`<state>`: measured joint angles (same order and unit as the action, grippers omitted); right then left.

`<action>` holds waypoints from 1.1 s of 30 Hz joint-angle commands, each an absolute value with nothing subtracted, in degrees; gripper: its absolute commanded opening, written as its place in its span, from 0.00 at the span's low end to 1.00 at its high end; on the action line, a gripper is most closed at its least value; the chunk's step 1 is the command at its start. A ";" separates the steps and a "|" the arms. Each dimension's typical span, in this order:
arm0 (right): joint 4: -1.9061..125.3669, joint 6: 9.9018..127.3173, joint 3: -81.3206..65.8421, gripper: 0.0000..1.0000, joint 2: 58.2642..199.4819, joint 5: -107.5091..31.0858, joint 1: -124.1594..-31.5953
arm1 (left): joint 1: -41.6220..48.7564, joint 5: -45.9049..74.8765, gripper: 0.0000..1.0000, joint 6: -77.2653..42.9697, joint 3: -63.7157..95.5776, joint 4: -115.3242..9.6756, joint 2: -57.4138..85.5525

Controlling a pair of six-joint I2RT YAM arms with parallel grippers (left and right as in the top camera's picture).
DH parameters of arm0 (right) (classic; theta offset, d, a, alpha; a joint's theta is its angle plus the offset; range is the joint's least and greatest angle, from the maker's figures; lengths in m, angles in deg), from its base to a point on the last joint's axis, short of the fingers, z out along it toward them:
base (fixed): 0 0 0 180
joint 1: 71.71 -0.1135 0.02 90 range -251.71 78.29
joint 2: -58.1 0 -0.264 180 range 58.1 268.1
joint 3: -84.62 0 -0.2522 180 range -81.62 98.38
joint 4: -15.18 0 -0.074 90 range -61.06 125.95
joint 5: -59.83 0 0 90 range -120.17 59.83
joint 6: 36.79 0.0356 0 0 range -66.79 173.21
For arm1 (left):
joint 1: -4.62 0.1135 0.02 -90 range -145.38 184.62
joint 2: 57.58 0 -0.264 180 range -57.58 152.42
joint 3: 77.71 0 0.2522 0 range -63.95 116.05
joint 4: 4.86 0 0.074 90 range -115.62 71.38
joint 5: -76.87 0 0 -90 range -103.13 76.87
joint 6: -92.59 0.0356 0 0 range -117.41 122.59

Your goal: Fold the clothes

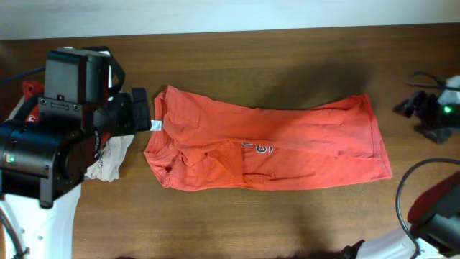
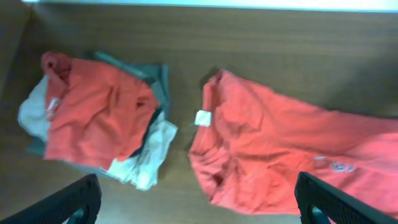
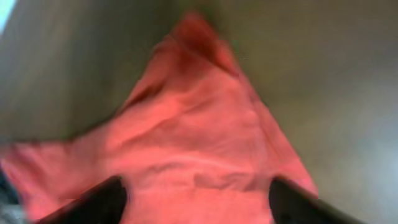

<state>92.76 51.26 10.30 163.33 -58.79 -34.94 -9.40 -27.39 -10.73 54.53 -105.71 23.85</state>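
Observation:
The clothes, an orange-red T-shirt (image 1: 273,147), lie folded into a long band across the table, collar end to the left. A white neck tag (image 1: 156,125) shows at the collar, and a bit of navy-and-white print (image 1: 262,148) peeks from a fold. My left gripper (image 1: 139,109) hovers just left of the collar. In the left wrist view it (image 2: 199,208) is open, with the shirt (image 2: 280,149) ahead and to the right. In the blurred right wrist view my right gripper (image 3: 196,196) has its jaws apart with the shirt (image 3: 199,137) spread between and beyond them.
A pile of other clothes (image 2: 99,118), orange, teal and white, lies left of the shirt and partly under my left arm (image 1: 50,144). Parts of the right arm and cables (image 1: 431,111) stand at the table's right edge.

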 commanded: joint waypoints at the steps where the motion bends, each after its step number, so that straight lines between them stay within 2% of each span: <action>1: 88.34 49.38 10.85 0.39 163.94 -59.23 -41.02 | -9.25 -23.15 0.99 -11.08 54.84 -102.78 24.05; 5: 80.54 55.50 10.85 0.06 164.64 -48.04 -47.92 | -9.25 -22.76 0.99 -11.10 54.81 -98.80 24.03; 6: 79.07 56.50 10.85 0.04 164.86 -45.94 -49.30 | -9.25 -22.76 0.99 -11.10 54.84 -98.12 24.03; 11: 73.74 59.93 10.85 0.04 167.99 -40.98 -53.80 | -9.25 -21.51 0.99 -11.10 54.84 -96.70 24.03; 12: 73.04 60.61 10.85 0.04 169.19 -40.78 -54.13 | -9.25 -20.03 0.96 -11.10 54.81 -96.33 24.20; 14: 71.97 61.97 10.85 0.04 171.61 -40.67 -54.20 | -9.27 -18.41 0.84 -11.08 54.55 -96.09 25.23; 17: 71.10 62.75 10.85 0.04 175.18 -40.87 -54.17 | -9.67 -18.45 0.71 -10.62 52.91 -97.07 28.66; 18: 70.88 62.75 10.85 0.04 176.14 -40.87 -54.20 | -9.89 -18.45 0.61 -10.62 52.17 -97.05 29.95; 19: 70.64 62.73 10.85 0.04 177.14 -40.85 -54.20 | -10.28 -18.47 0.43 -10.62 51.10 -96.77 31.57; 20: 70.35 62.75 10.85 0.04 177.93 -40.87 -54.20 | -10.74 -18.47 0.18 -10.62 49.81 -96.09 33.40; 21: 69.70 62.75 10.85 0.04 178.89 -41.11 -54.20 | -11.26 -18.45 0.00 -10.65 48.50 -95.19 35.33; 33: 64.50 62.75 10.85 0.04 183.68 -44.95 -54.20 | -16.62 -18.52 0.01 -9.53 35.36 -79.19 57.34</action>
